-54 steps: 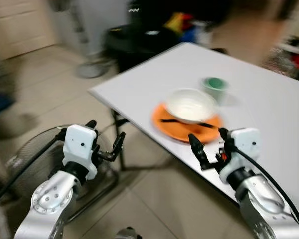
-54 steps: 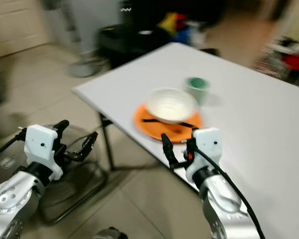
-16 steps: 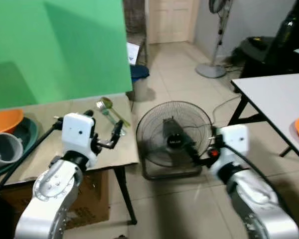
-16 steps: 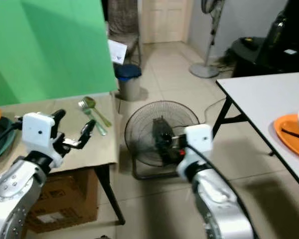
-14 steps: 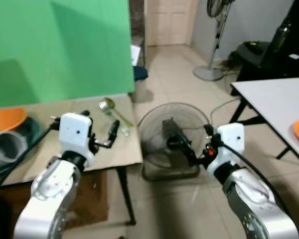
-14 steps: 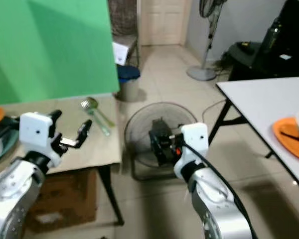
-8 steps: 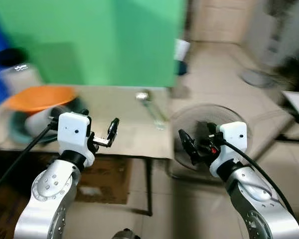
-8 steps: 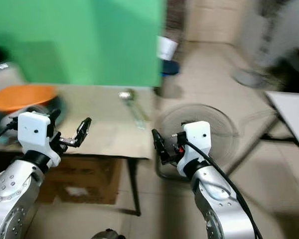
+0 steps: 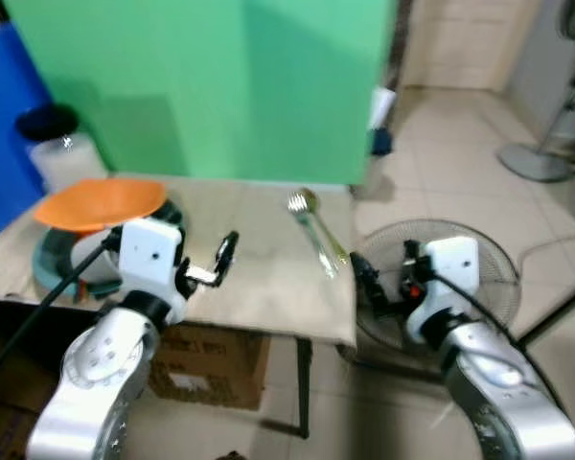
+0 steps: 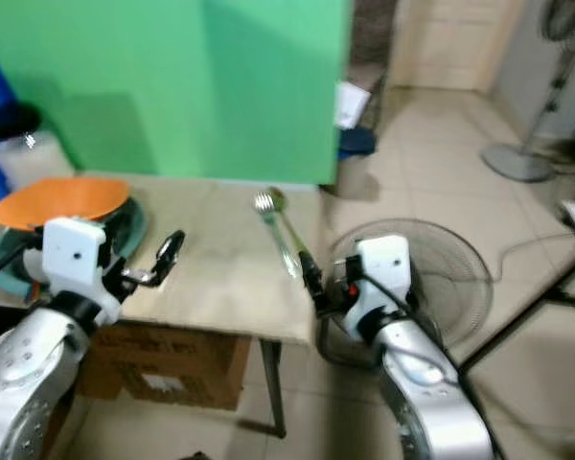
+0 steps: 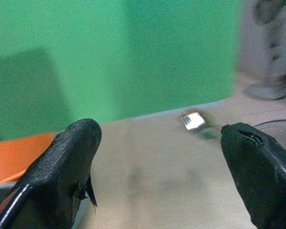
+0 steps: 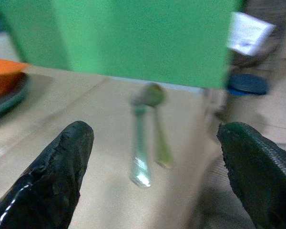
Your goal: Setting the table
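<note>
A spoon and a fork [image 9: 312,230] lie side by side near the right end of a beige table [image 9: 268,287]. At the table's left end an orange plate [image 9: 101,199] rests on a dark teal tray [image 9: 50,264]. My left gripper [image 9: 211,266] hovers open and empty above the table's front edge, between the tray and the utensils. My right gripper [image 9: 376,286] is open and empty just off the table's right front corner, near the utensils' handles. The right wrist view has the utensils [image 12: 145,133] ahead between the fingers [image 12: 52,181].
A green screen [image 9: 201,86] stands behind the table, with a blue panel [image 9: 5,125] and a white black-lidded container [image 9: 57,153] at the left. A floor fan [image 9: 479,259] lies right of the table, behind my right arm. A cardboard box [image 9: 211,359] sits underneath.
The camera has swung away from the white table to the beige one, and in the last half second the picture has sharpened. Both grippers stay open and empty.
</note>
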Tool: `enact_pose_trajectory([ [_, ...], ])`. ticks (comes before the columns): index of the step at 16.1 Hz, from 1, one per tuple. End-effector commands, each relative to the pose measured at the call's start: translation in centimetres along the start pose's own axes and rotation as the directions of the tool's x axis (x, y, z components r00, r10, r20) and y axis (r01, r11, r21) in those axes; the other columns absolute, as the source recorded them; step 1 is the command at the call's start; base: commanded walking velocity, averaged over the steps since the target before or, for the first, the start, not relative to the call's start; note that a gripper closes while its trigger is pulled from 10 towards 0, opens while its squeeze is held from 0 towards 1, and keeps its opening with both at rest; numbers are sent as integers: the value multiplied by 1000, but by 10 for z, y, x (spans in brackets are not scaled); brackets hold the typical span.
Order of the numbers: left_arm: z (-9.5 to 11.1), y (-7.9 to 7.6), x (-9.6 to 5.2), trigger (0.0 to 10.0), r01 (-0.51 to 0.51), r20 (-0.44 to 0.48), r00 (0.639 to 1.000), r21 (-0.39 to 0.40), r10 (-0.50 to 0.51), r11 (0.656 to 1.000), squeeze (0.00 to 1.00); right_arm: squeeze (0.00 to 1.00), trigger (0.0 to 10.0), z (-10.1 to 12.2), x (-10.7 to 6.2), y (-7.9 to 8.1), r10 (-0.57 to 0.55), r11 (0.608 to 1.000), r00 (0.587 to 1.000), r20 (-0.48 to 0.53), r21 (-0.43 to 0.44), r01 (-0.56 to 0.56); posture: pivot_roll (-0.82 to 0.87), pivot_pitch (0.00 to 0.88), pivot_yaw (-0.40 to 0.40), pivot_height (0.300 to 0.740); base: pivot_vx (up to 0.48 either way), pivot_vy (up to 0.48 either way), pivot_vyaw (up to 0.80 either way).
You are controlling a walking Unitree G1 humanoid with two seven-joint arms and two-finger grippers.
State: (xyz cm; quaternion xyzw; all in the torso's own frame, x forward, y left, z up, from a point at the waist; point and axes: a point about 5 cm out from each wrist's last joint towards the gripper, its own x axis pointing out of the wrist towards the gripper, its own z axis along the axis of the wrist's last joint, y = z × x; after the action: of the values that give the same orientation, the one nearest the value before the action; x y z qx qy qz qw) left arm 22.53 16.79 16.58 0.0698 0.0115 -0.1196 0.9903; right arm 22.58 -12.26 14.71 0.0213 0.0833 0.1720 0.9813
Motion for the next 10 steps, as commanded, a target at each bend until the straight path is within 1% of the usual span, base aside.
enact_pose_trajectory([
  [1,3,-3,1,10000,17,12,1000,-5,-17,1000,0,1000,10000,2,-2,-2,0,1000,1000,9,-10,0,172,0,32,740,326,0,0],
  [2,3,-3,1,10000,20,12,1000,-5,-19,1000,0,1000,10000,2,-2,-1,10,1000,1000,11,-8,-9,174,0,30,740,330,0,569],
  [5,2,-4,0,10000,25,11,1000,-6,-24,1000,0,1000,10000,4,-1,0,18,1000,1000,16,-21,-18,174,0,29,740,326,0,800],
  [6,2,-5,0,10000,30,9,1000,-4,-30,1000,0,1000,10000,4,0,1,30,999,999,11,-37,-29,176,0,26,740,330,0,0],
  [8,2,-5,0,10000,37,8,999,-2,-37,999,0,1000,10000,4,2,1,38,999,999,6,-35,-38,177,0,26,740,326,0,0],
  [9,2,-6,0,10000,53,1,999,9,-53,999,0,678,10000,5,5,1,52,998,999,-9,-35,-52,177,0,27,740,0,0,0],
  [10,0,-8,-1,10000,81,-10,997,18,-81,997,0,0,10000,4,8,1,65,997,997,-32,-46,-66,177,0,27,740,0,0,0],
])
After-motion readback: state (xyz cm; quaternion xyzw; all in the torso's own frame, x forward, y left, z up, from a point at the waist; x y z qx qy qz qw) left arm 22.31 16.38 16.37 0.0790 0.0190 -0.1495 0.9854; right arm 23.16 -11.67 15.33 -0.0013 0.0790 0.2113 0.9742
